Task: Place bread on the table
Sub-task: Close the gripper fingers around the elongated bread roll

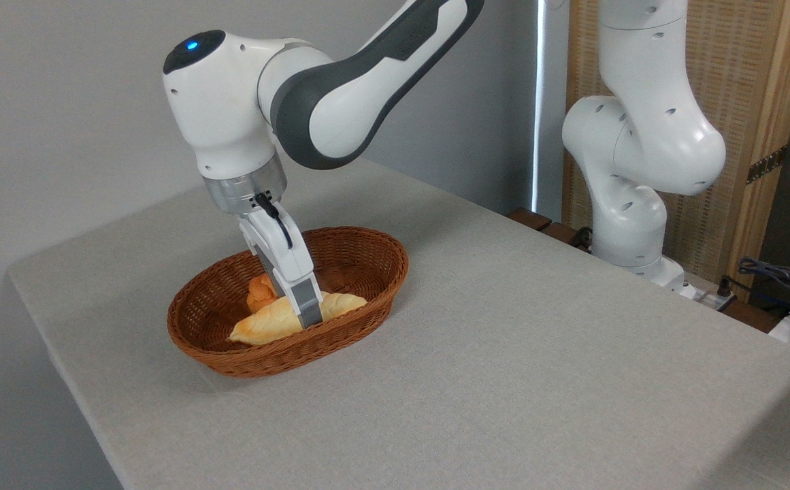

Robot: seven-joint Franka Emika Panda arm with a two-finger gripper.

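Note:
The bread (267,327), a long golden loaf, lies in the brown wicker basket (269,362) on the grey table (544,354). My gripper (307,318) reaches down into the basket at the loaf's middle. Its near finger (308,306) stands in front of the loaf; the far finger is hidden behind it. Whether the fingers press on the bread does not show. The loaf looks as if it rests on the basket floor.
A small orange bun (258,291) sits in the basket just behind the loaf, beside the gripper. The arm's white base (629,224) stands at the table's far right edge, with cables (776,272) beyond. Bare cloth stretches right of and in front of the basket.

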